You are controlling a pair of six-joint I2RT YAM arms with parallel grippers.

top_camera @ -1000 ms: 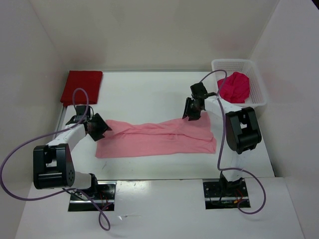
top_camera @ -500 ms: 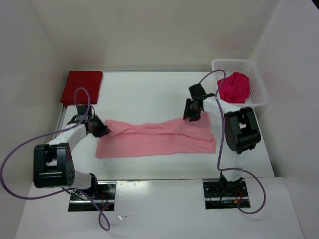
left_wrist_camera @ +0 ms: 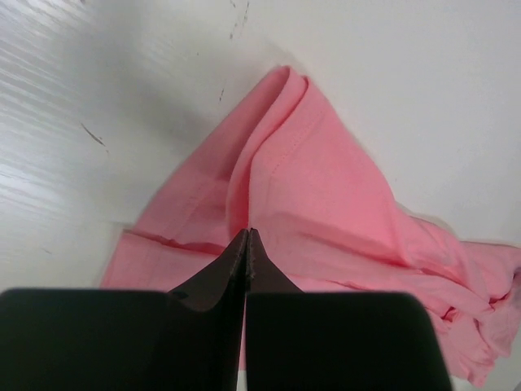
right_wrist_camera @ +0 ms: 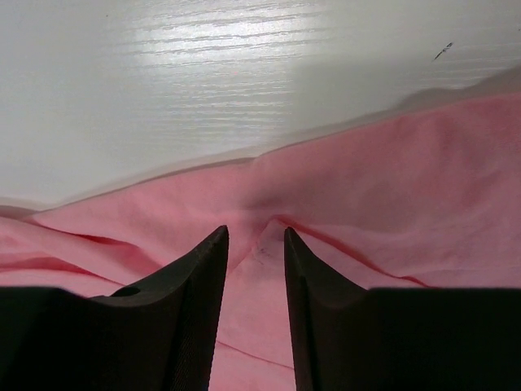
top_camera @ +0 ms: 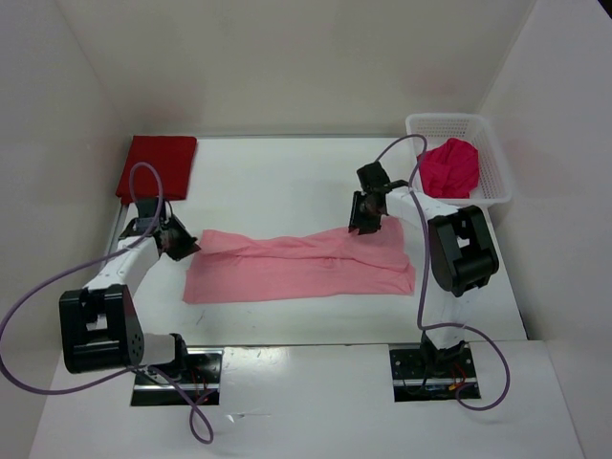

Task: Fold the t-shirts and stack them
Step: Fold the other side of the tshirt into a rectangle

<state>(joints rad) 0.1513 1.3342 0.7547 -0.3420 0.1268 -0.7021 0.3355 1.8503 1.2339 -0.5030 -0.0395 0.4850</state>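
A light pink t-shirt (top_camera: pixel 296 266) lies spread out flat across the middle of the table. My left gripper (top_camera: pixel 184 244) is at its upper left corner, shut on a pinched fold of the pink cloth (left_wrist_camera: pixel 326 187); its tips (left_wrist_camera: pixel 247 232) meet at the crease. At the shirt's upper edge on the right, my right gripper (top_camera: pixel 363 222) is open, its jaws (right_wrist_camera: pixel 255 236) straddling a raised wrinkle of the pink cloth (right_wrist_camera: pixel 391 179). A folded dark red t-shirt (top_camera: pixel 158 165) lies at the back left. A bright magenta t-shirt (top_camera: pixel 449 165) sits bunched in the basket.
The white mesh basket (top_camera: pixel 445 120) stands at the back right corner, against the right wall. White walls close the table in on the left, back and right. Purple cables loop from both arms.
My left gripper has closed on the pink shirt's corner and shifted slightly left and back. The right gripper has hardly moved but has narrowed slightly.
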